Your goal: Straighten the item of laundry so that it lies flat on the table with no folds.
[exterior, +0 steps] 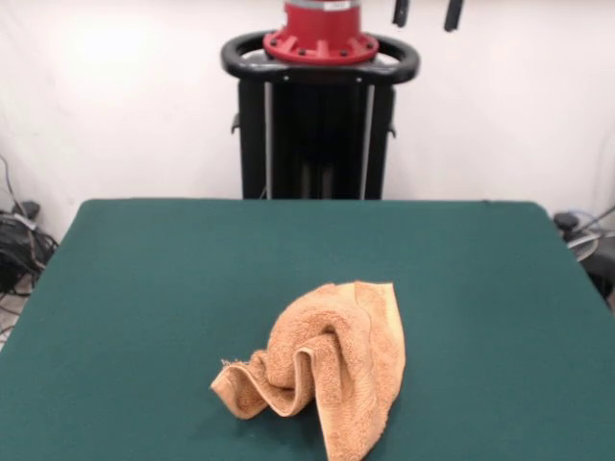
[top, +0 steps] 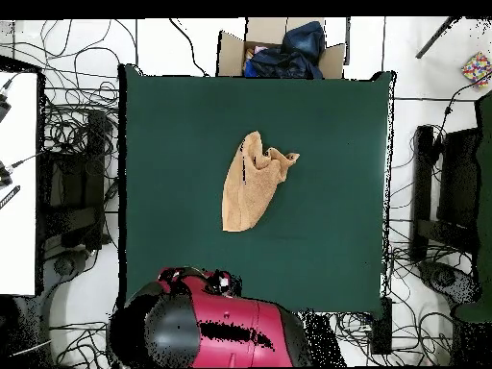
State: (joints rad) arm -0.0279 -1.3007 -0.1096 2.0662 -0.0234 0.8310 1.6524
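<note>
The orange-tan towel (exterior: 332,370) lies crumpled on the dark green table (exterior: 144,288), near the front edge and a little right of centre. It has several raised folds, and one flap hangs toward the front. In the overhead view the towel (top: 252,183) is a long bunched shape near the middle of the table (top: 327,144). My gripper (exterior: 426,12) shows only as two black fingertips at the top edge, spread apart, empty and drawn back high above the table's far side. The care tag is hidden.
The black pedestal with its red base (exterior: 319,106) stands behind the table's far edge. The red and black arm (top: 221,332) lies over the table's bottom edge in the overhead view. A cardboard box with dark blue cloth (top: 281,50) sits beyond the opposite edge. Cables (top: 72,144) lie on the floor around.
</note>
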